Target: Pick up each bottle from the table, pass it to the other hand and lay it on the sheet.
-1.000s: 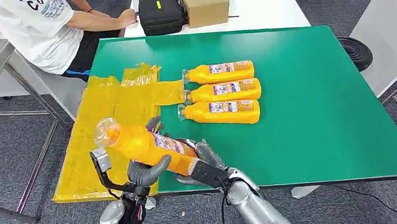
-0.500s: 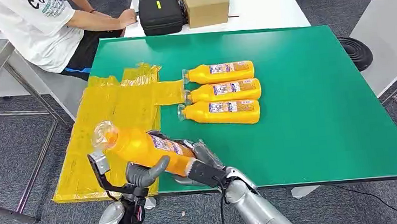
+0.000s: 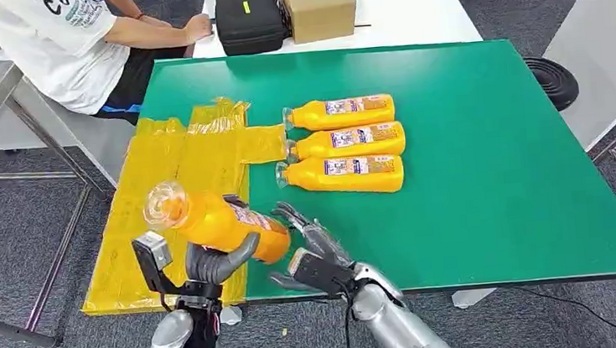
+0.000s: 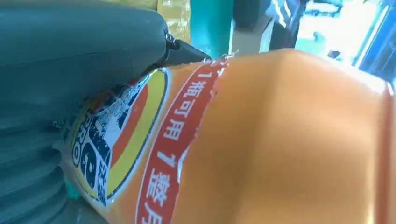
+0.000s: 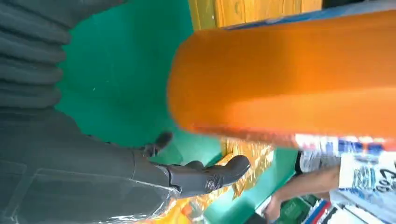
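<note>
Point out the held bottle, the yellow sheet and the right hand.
held bottle (image 3: 221, 224), head view, on its orange body.
yellow sheet (image 3: 170, 173), head view, on a bare middle part.
right hand (image 3: 316, 253), head view, on its middle, fingers spread.

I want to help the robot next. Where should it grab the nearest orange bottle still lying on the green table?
Probably around its wide middle, over the label. The nearest lying bottle rests on its side, cap toward the yellow sheet, with another bottle snug along its far side. So coming down from above, fingers over the free near side, looks easiest. The open right hand is closest.
</note>
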Robot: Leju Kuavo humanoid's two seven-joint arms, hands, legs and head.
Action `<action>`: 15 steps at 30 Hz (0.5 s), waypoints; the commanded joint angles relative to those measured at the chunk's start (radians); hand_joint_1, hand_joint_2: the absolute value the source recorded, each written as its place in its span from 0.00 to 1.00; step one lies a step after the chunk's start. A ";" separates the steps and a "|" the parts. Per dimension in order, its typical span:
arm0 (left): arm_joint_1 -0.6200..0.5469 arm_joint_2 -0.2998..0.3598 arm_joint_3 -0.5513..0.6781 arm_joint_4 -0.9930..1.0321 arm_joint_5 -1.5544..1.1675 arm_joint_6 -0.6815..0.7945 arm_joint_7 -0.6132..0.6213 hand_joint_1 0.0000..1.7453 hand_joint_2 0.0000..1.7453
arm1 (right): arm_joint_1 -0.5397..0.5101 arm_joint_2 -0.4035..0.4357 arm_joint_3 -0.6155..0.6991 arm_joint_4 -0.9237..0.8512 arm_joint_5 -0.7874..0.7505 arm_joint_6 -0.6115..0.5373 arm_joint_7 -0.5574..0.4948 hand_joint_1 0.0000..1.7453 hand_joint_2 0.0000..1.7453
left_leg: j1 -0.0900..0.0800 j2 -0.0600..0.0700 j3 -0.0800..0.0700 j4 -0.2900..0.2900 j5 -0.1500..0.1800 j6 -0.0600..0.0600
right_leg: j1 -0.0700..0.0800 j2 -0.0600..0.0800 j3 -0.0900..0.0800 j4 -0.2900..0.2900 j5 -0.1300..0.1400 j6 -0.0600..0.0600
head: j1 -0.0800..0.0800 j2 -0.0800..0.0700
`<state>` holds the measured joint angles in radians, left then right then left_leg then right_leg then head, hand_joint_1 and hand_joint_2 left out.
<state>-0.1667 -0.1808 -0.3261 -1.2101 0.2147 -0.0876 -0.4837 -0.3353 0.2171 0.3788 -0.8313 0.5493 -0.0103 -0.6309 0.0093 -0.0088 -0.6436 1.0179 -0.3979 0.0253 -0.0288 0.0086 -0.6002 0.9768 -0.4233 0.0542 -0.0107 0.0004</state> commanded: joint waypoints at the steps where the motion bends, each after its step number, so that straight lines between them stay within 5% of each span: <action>1: -0.058 0.064 0.099 -0.071 -0.109 0.096 0.020 1.00 1.00 | 0.061 -0.060 -0.026 -0.188 0.027 0.000 0.042 0.00 0.00 | 0.001 0.000 0.001 0.000 -0.001 -0.001 | 0.001 -0.002 0.001 0.000 -0.001 -0.002 | 0.000 0.000; 10: -0.187 0.169 0.123 -0.069 -0.561 0.133 0.107 1.00 1.00 | 0.166 -0.086 -0.106 -0.333 0.020 -0.020 0.041 0.00 0.00 | 0.001 -0.003 0.001 0.000 0.000 -0.001 | 0.002 -0.004 0.002 0.000 -0.001 -0.002 | 0.000 0.000; 15: -0.328 0.305 0.041 0.040 -0.692 0.071 0.156 1.00 1.00 | 0.207 -0.101 -0.160 -0.399 -0.016 -0.021 0.019 0.00 0.00 | 0.002 -0.002 0.001 0.000 0.000 -0.001 | 0.002 -0.003 0.001 0.000 -0.001 -0.002 | 0.000 0.000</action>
<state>-0.2828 -0.0520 -0.2289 -1.3165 -0.3814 0.0443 -0.3731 -0.1786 0.1618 0.3072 -1.1212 0.5627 -0.0301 -0.5932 0.0101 -0.0088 -0.6435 1.0179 -0.3975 0.0249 -0.0279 0.0086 -0.6003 0.9769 -0.4230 0.0538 -0.0103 0.0004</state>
